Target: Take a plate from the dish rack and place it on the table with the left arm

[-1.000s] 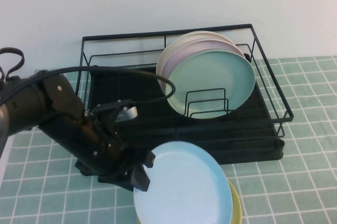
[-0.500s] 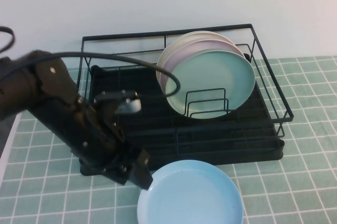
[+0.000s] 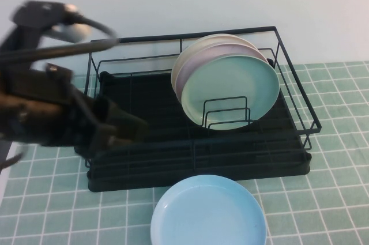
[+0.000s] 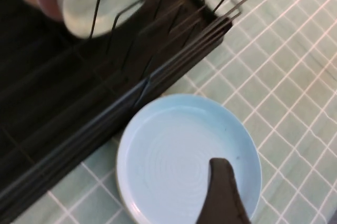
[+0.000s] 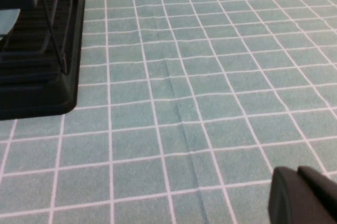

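Observation:
The sky-blue plate lies flat on the tiled table, just in front of the dish rack. It also shows in the left wrist view. My left gripper is blurred, raised over the rack's front left part, apart from the plate and open and empty. One of its fingers shows above the plate in the left wrist view. My right gripper is shut and empty, low over bare tiles to the right of the rack; it is out of the high view.
A mint-green plate stands upright in the rack's right half, with a pink plate and a cream plate behind it. A white wall runs behind the rack. Bare tiles lie right of the rack.
The left gripper laid the sky-blue plate flat on the table, let go of it, and swung up and to the left over the rack.

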`<action>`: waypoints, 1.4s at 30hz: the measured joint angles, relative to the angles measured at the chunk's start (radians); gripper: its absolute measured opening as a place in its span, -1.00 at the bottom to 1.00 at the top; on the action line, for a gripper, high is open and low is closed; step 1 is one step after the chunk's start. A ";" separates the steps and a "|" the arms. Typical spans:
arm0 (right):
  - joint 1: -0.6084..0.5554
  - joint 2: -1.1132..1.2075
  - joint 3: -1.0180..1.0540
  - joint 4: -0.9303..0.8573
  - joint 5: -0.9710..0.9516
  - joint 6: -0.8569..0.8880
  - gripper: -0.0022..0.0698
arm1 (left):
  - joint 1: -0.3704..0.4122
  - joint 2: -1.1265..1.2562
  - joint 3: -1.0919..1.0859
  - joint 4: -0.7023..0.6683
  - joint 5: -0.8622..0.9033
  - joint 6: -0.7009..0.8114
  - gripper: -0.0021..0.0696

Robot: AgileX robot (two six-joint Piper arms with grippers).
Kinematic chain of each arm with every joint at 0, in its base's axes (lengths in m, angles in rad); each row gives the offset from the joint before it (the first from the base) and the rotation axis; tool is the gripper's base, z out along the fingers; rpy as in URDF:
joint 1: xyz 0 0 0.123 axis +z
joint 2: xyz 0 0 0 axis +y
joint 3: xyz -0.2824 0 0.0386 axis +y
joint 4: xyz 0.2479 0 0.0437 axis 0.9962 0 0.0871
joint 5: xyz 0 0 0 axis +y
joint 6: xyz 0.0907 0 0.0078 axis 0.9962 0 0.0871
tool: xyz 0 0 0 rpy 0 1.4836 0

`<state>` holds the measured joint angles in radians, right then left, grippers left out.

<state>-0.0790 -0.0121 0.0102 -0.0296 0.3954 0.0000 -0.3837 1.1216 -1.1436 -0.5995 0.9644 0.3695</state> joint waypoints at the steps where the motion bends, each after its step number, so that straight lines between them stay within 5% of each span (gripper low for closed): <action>1: 0.000 0.000 0.000 0.000 0.000 0.000 -0.95 | 0.000 -0.032 0.000 0.000 0.008 0.016 0.24; 12: 0.000 0.000 0.000 0.000 0.000 0.000 -0.95 | 0.002 -0.189 0.000 0.037 0.261 0.070 0.21; 15: 0.000 0.000 0.000 0.000 0.000 0.000 -0.95 | 0.002 -0.189 0.008 0.050 0.279 0.058 -0.03; 18: 0.000 0.000 0.000 0.000 0.000 0.000 -0.95 | 0.002 -0.190 0.022 0.069 0.281 0.054 -0.62; 22: 0.000 0.000 0.000 0.000 0.000 0.000 -0.95 | 0.002 -0.225 0.027 0.069 0.281 0.054 -0.88; 42: 0.000 0.000 0.000 0.000 0.000 0.000 -0.95 | 0.002 -0.654 0.029 0.064 0.301 0.054 -0.95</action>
<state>-0.0790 -0.0121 0.0102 -0.0296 0.3954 0.0000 -0.3821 0.4675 -1.1150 -0.5353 1.2658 0.4232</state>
